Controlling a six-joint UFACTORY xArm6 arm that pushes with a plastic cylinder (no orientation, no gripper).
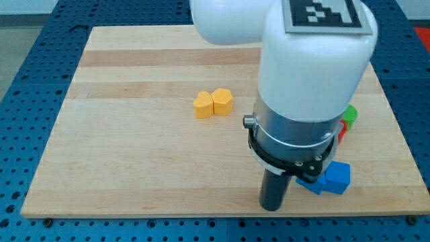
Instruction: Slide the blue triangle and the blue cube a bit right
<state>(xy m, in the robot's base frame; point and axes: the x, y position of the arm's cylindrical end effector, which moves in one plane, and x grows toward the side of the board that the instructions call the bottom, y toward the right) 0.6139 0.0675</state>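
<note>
My tip (271,207) sits left of the blue cube (334,178); light, rigid, slides easily — push its left face. No claw visible.

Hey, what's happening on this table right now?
A white robot arm is working a wooden board with a dark rod. My tip sits near the view's bottom, just left of the blue blocks, which the arm partly hides. Two yellow blocks touch mid-board; green and red bits peek out at the right.
</note>
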